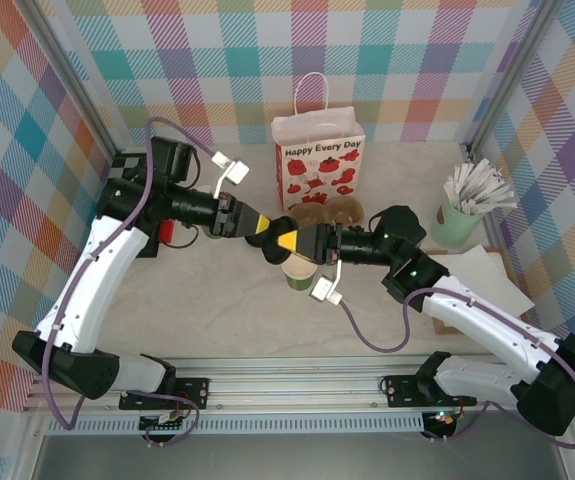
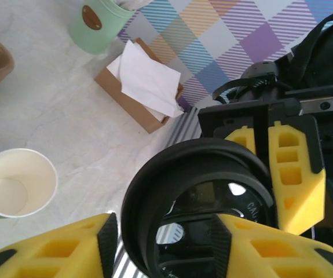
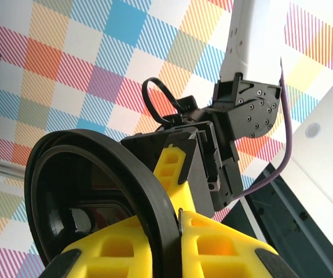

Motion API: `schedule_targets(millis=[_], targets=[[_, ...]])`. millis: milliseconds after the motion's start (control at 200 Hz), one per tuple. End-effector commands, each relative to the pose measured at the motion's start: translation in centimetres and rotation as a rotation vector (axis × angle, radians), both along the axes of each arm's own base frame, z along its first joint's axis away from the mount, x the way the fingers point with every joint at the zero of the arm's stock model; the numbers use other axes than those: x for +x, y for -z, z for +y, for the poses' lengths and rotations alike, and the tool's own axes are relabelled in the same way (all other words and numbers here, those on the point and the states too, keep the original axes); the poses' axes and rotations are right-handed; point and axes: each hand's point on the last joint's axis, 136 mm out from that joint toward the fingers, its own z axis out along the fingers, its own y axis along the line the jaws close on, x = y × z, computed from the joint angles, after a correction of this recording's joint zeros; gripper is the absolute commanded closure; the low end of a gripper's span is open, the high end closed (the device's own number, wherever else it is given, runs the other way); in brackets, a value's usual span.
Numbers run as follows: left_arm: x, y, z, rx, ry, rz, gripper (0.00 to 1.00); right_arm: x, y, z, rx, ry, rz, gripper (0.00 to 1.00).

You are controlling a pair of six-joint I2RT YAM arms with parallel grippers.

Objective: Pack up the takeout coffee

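two pincers meet nose to nose above the middle of the table (image 1: 227,310), with a round black lid (image 1: 280,231) between them in the air. the right pincer (image 1: 299,241) is clamped on the lid's rim, one yellow finger on each face of it. the left pincer (image 1: 266,227) has its fingers (image 2: 56,249) partly drawn in on either side of the lid's opposite edge; whether its pads press on the plastic cannot be told. the paper cup (image 1: 300,273), cream with a green lower band, stands upright and uncovered on the table just below the pincers, apart from the lid; in the left wrist view its cream bottom shows. the white paper bag (image 1: 317,165) with a red print stands upright near the back wall, and a brown holder (image 1: 331,211) lies just in front of it. at the right, a mint cup (image 1: 454,228) of white sticks stands near white napkins (image 1: 482,272) on a brown box (image 2: 125,95).
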Motion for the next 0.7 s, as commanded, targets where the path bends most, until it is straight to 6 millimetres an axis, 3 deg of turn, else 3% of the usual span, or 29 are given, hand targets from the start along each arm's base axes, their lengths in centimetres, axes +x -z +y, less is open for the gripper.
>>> schedule_targets(millis=[0,155,420,565,695], targets=[[-2.1,-0.3,-0.2,-0.016,0.087,-0.001,0.55,-0.9,-1.3,0.2,0.004,-0.047,-0.037,1.00],[-2.4,0.9,0.2,0.024,0.079,-0.010,0.51,-0.9,-1.6,0.5,0.010,-0.051,-0.040,1.00],[-1.9,0.8,-0.7,-0.016,0.118,0.006,0.74,-1.4,-1.7,1.0,0.003,-0.075,-0.007,1.00],[-1.6,0.9,-0.9,-0.023,0.117,0.000,0.77,-1.5,-2.1,1.3,0.027,-0.083,0.003,1.00],[-1.6,0.8,-1.3,-0.052,0.135,0.016,0.88,-1.4,-1.8,1.7,0.027,-0.082,0.020,1.00]])
